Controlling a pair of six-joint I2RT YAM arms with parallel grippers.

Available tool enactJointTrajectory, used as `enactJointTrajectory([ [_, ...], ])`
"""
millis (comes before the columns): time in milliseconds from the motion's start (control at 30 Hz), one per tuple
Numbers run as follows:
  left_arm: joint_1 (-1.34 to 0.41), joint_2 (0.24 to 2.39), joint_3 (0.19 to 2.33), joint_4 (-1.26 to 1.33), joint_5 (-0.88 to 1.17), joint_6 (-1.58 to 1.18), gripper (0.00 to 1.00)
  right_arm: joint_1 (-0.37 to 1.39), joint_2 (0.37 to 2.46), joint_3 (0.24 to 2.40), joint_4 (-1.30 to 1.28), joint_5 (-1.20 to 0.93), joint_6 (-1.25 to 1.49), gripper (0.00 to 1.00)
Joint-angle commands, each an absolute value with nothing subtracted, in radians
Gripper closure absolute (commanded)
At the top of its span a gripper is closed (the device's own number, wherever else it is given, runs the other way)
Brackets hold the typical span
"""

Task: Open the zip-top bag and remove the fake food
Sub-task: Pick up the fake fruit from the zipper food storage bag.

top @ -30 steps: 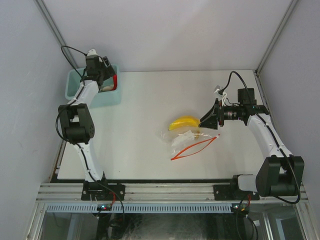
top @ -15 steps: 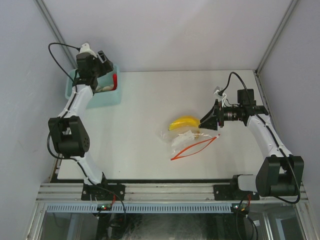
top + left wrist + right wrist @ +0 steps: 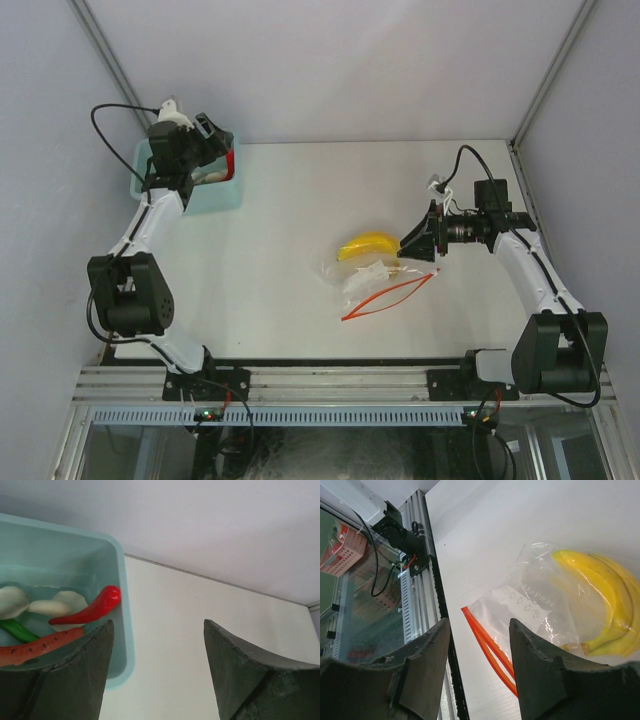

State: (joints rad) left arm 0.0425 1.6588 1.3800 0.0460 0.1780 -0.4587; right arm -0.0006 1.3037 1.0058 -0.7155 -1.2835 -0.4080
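Clearly the left fingers (image 3: 97, 652) stand apart with nothing between them, hanging over the rim of a teal bin (image 3: 121, 610) at the far left corner of the desk (image 3: 290, 210). Inside the bin lie a curved red pepper (image 3: 90, 609), two whitish pieces (image 3: 12, 602), a green piece (image 3: 15, 628) and a red-orange piece with dark marks (image 3: 40, 645). The pepper's thick end leans against the bin wall nearest the open desk.

Over on the other side, the right fingers (image 3: 435, 655) are also spread, gripping nothing, and hover high near the bag (image 3: 530, 605), pointing toward it. The bag lies flat and crinkled near the middle of the desk, right of centre. Its orange zip strip (image 3: 487, 642) runs along the edge nearest the arm bases and gapes in a narrow loop, and a white label (image 3: 525, 600) shows through the plastic. A yellow banana (image 3: 600, 590) lies at the bag's far edge, with clear plastic overlapping one end; whether the banana is inside the bag I cannot tell.
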Motion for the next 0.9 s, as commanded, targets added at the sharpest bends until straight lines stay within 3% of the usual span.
enactJointTrajectory([
  [0, 0.047, 1.564, 1.318, 0.127, 0.247, -0.514, 0.25, -0.003, 1.271, 0.998, -0.699, -1.303, -0.431, 0.5],
  [333, -0.035, 1.479, 1.18, 0.181, 0.301, -0.536, 0.25, 0.013, 1.248, 0.976, -0.739, -1.273, -0.503, 0.5],
  [633, -0.21, 1.482, 1.116, 0.229, 0.32, -0.477, 0.25, 0.085, 1.219, 0.963, -0.891, -1.199, -0.757, 0.51],
  [867, -0.321, 1.529, 1.114, 0.226, 0.368, -0.448, 0.25, 0.183, 1.194, 0.928, -0.927, -1.085, -0.877, 0.58],
])
